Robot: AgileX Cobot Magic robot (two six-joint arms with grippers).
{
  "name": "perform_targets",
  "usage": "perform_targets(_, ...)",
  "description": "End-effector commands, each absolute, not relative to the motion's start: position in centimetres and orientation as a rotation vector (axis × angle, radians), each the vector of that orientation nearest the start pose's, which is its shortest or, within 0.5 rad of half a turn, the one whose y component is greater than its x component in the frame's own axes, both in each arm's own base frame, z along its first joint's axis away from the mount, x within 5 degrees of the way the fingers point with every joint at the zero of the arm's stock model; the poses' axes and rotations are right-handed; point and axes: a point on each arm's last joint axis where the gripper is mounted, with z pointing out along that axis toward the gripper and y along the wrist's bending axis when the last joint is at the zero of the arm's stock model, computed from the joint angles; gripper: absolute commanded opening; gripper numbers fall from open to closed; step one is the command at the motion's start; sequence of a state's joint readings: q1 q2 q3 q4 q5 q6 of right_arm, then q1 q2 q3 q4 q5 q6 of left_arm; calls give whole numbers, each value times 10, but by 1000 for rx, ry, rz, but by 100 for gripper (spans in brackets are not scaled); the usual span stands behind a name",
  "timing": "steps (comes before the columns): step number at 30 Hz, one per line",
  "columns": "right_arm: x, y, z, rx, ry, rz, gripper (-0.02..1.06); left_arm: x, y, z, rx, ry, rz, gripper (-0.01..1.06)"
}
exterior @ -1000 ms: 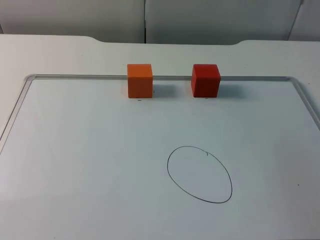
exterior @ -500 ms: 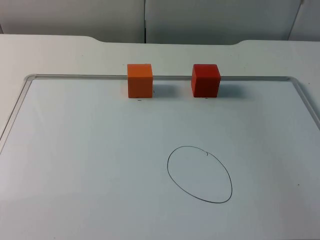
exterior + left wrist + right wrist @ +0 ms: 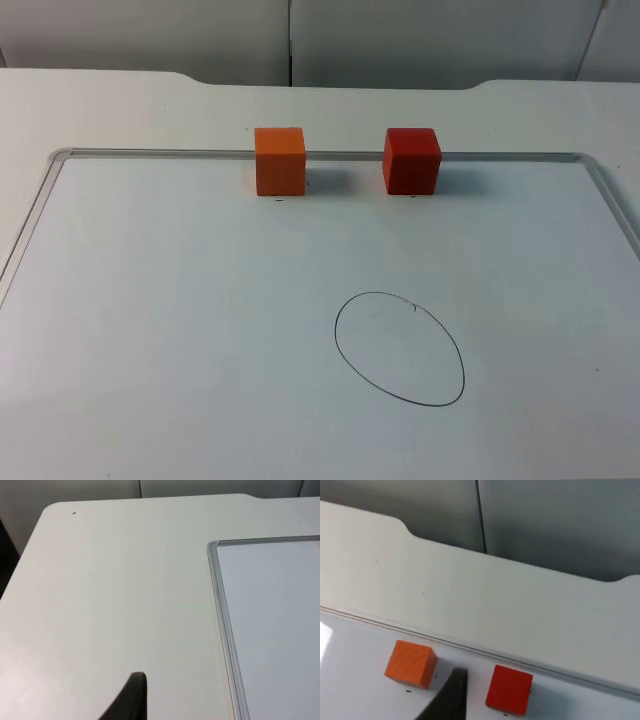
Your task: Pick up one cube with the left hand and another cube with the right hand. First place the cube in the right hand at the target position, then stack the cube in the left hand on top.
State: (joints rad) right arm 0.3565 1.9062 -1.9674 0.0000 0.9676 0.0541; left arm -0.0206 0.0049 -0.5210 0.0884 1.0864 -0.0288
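- Nothing has moved since the earlier top views; both cubes sit where they were, so I judge the picking has not begun.
- The whiteboard (image 3: 150, 300) lies flat on the table (image 3: 120, 110); its drawn oval (image 3: 400, 348), the target, holds nothing.
- The orange cube (image 3: 279, 161) stands at the far edge, left of the red cube (image 3: 411, 160), apart.
- The left gripper (image 3: 131, 700) hovers over bare table left of the board; the right gripper (image 3: 451, 697) faces both cubes. I cannot tell either's finger state.
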Motion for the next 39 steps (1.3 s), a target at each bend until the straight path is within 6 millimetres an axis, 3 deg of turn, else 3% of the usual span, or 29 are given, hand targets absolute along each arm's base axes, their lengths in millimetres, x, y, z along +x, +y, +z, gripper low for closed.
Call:
perform_targets(1,420,161,353,-336,2412,184,103,-7,7,280,-26,2046,77,105)
perform_targets(3,430,167,333,-320,2470,193,103,-7,7,280,-26,2046,77,105)
perform_targets(4,430,167,333,-320,2470,193,103,-7,7,280,-26,2046,77,105)
perform_targets(8,448,175,285,-304,2582,186,103,-7,7,280,-26,2046,77,105)
perform_targets(9,448,175,285,-304,2582,186,103,-7,7,280,-26,2046,77,105)
perform_targets(14,460,180,231,-289,2706,163,103,-7,7,280,-26,2046,77,105)
perform_targets(15,460,180,231,-289,2706,163,103,-7,7,280,-26,2046,77,105)
perform_targets(18,467,183,200,-277,2754,151,103,-7,7,280,-26,2046,77,105)
perform_targets(29,477,194,148,-177,2792,206,103,-7,7,280,-26,2046,77,105)
perform_targets(39,479,208,138,-184,2742,248,98,-7,7,280,-26,2046,77,105)
